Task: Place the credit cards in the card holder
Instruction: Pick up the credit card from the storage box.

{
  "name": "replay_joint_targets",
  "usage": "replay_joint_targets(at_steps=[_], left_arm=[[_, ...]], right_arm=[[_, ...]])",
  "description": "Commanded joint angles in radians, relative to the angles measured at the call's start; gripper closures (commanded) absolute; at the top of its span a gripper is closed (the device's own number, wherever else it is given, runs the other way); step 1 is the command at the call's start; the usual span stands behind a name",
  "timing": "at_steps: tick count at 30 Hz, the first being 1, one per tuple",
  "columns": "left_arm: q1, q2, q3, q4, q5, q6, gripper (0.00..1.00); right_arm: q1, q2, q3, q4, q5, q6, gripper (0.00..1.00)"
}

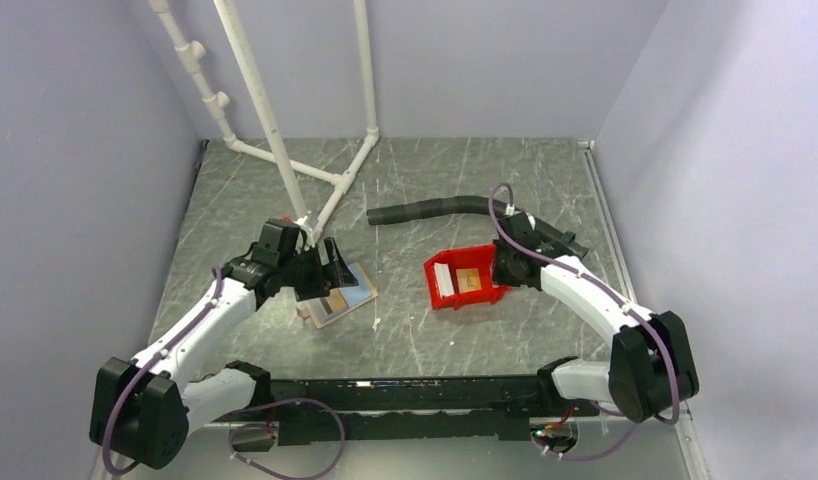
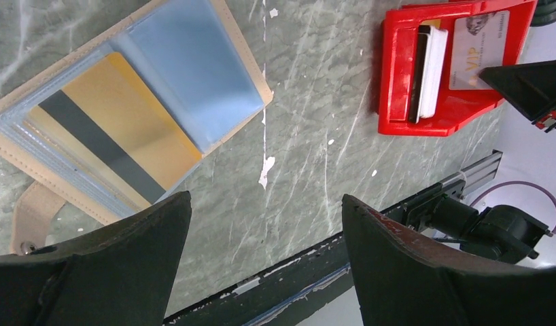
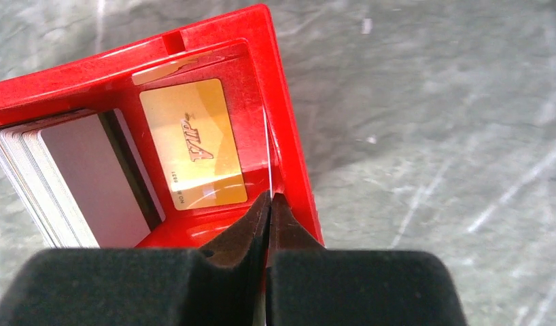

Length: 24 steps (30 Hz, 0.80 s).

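Observation:
The card holder (image 1: 342, 293) lies open on the table, with a tan-orange card with a dark stripe (image 2: 119, 109) in its clear pocket (image 2: 194, 75). My left gripper (image 2: 265, 197) is open and empty well above the table beside the holder, also seen from the top (image 1: 325, 265). My right gripper (image 3: 269, 197) is shut on a thin credit card seen edge-on (image 3: 267, 149) at the right inner wall of the red bin (image 3: 214, 34). A gold VIP card (image 3: 194, 146) and a stack of pale cards (image 3: 78, 183) are in the bin.
A white pipe frame (image 1: 285, 150) stands at the back left. A black corrugated hose (image 1: 425, 210) lies behind the red bin (image 1: 455, 298). A black rail (image 1: 415, 395) runs along the near edge. Purple walls close in three sides.

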Motion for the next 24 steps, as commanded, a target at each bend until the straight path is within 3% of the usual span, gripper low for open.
replay_joint_targets(at_steps=[1,6,8,11,14,18,24], left_arm=[[-0.017,0.030,0.043,0.059,0.034,0.005,0.13],[-0.030,0.068,0.077,0.064,0.080,0.026,0.13],[-0.030,0.078,0.089,0.084,0.130,0.036,0.13],[-0.030,0.088,0.095,0.157,0.260,0.025,0.12],[-0.030,0.105,0.074,0.321,0.395,-0.044,0.11],[-0.030,0.097,-0.004,0.613,0.510,-0.189,0.12],[-0.030,0.009,-0.099,0.862,0.467,-0.331,0.12]], right_arm=[[-0.016,-0.066,0.017,-0.079,0.200,0.030,1.00],[-0.024,-0.109,0.028,-0.110,0.280,0.060,1.00],[-0.024,-0.139,0.037,-0.100,0.234,0.031,1.00],[-0.023,-0.231,0.040,-0.014,0.007,-0.060,1.00],[-0.022,-0.277,0.066,0.097,-0.367,-0.090,1.00],[0.000,-0.209,0.052,0.400,-0.859,0.070,1.00],[0.128,-0.079,0.000,0.910,-0.980,0.351,1.00]])
